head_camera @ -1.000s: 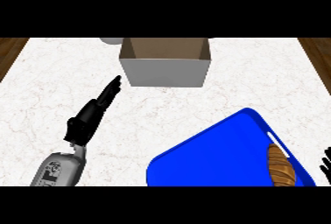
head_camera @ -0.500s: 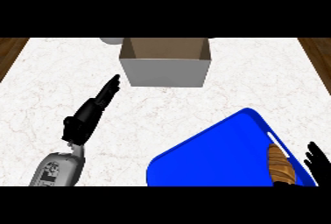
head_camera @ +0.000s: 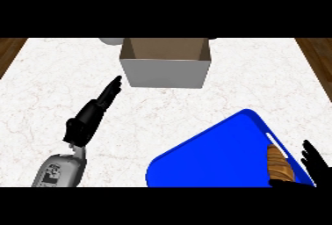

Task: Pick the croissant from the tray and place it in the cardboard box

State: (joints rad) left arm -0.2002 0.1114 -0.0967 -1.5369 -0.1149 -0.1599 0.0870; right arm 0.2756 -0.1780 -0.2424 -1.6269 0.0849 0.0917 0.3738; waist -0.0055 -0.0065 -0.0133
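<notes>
Here the croissant (head_camera: 280, 165) lies in the blue tray (head_camera: 214, 162), along the tray's right rim, with its lower end cut off by the view's lower edge. The tray sits tilted at the lower right of the white marbled tabletop (head_camera: 58, 79). The right hand (head_camera: 314, 160) shows at the view's right edge, just beside the tray's right rim and near the croissant; its dark fingers point up and look straight, holding nothing, and a dark part of it shows just below the croissant's lower end. The cardboard box (head_camera: 166, 70) stands open at the far middle of the tabletop, well apart from the tray. The left hand (head_camera: 91, 116) lies over the tabletop at the left, fingers stretched out straight toward the box's lower left corner, released and grasping nothing, its fingertips near the box.
</notes>
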